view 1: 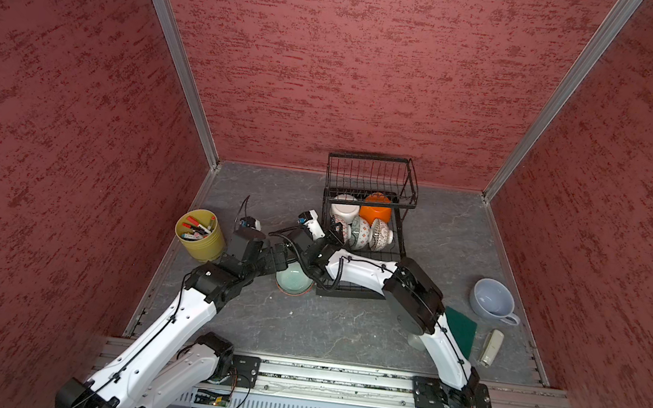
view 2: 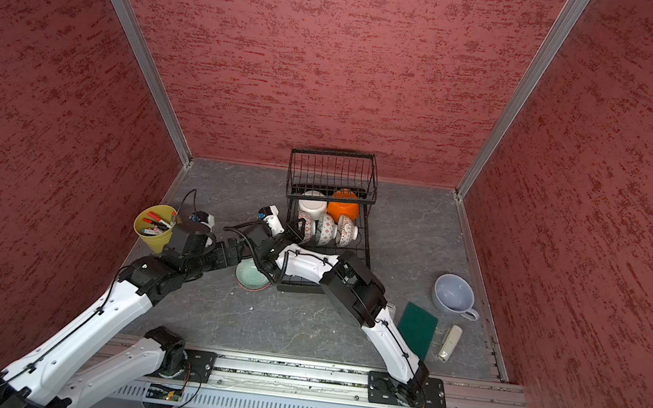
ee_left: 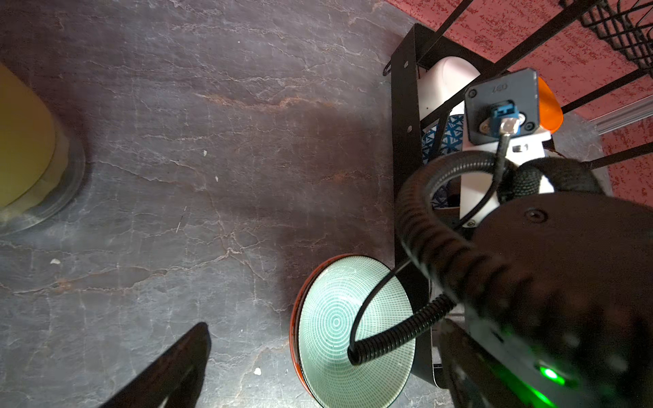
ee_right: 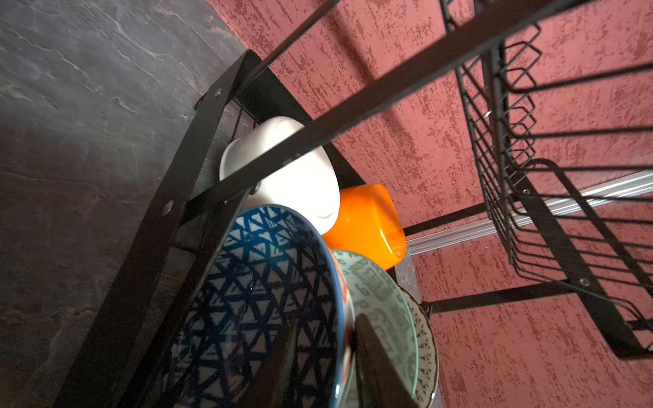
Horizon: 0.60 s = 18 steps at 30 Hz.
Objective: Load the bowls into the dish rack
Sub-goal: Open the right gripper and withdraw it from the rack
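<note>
Bowls: five show in the dish rack (view 1: 348,292) lower tier, one sits on the desk (view 1: 343,332).
Blue-triangle bowl (ee_right: 261,300): on edge at the rack's left side, about midway front to back, rim between the right fingers (ee_right: 378,360).
Right fingers: parted a little, one inside the bowl & one outside. Inner one stands off the rim w/ a visible gap, so no squeeze on it.
Patterned bowls: 2 more on edge, (view 1: 360,232) & (view 1: 381,232), just past the outer right finger, stacked side by side vs the blue one.
Plain white bowl (view 1: 344,209): beyond the right fingertips, tipped w/ its base showing, at the back of the lower tier.
Orange bowl (view 1: 375,211): beside the white one, also beyond the right fingertips, touching or nearly so.
Pale green bowl (view 1: 294,281): upright on the desk, just beside the rack's front-left corner. Near the left fingers (ee_left: 169,367), not between them & not touching. Right arm's coiled cable crosses over it.
Left fingers: spread wide, nothing in them, over bare desk. Both show in the left wrist view.
Cup of markers (view 1: 199,236): opposite side of the left fingers from the green bowl, well apart.
Mug (view 1: 492,297), green sponge (view 1: 461,329): well apart from both sets of fingers.
</note>
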Motion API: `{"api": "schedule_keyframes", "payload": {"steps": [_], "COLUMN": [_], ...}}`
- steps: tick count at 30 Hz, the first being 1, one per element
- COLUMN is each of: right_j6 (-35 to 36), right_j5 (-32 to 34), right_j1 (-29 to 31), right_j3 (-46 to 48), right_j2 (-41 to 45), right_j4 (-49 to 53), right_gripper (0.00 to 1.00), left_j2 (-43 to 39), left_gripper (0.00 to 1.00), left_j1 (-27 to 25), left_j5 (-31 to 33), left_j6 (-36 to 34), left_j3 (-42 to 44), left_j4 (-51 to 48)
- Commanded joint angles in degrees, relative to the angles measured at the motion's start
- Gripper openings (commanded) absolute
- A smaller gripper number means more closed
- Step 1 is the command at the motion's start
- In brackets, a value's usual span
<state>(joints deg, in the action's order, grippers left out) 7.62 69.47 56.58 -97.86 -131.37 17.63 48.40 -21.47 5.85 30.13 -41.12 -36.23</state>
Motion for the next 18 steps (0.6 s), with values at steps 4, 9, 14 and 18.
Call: {"api": "schedule_keyframes", "payload": {"steps": [4,9,14,18], "right_j6": [-2.69,-3.42,-4.16,-5.28], "right_j5": [-3.52,-3.91,-4.05,-4.56], "right_j1": [0.20,0.11,0.17,0.20], "right_j3": [-0.75,-0.75,-0.76,-0.67], "right_j2": [1.88,2.76,3.50,4.64], "right_j4": [2.59,3.03,3.94,4.68], "right_gripper": [0.43,0.53,0.57,0.61], "left_j2": [-0.85,-1.02,-1.30,-1.25], "left_gripper": [0.99,1.00,1.00,1.00], "left_j1": [0.42,0.43,0.45,0.47], "left_j5": [-0.48,-0.45,-0.40,-0.45], "left_j6": [-0.31,-0.32,-0.25,-0.16], "left_j3": [0.66,0.69,0.77,0.74], "left_j4": [-0.61,-0.77,-0.95,-1.08]}}
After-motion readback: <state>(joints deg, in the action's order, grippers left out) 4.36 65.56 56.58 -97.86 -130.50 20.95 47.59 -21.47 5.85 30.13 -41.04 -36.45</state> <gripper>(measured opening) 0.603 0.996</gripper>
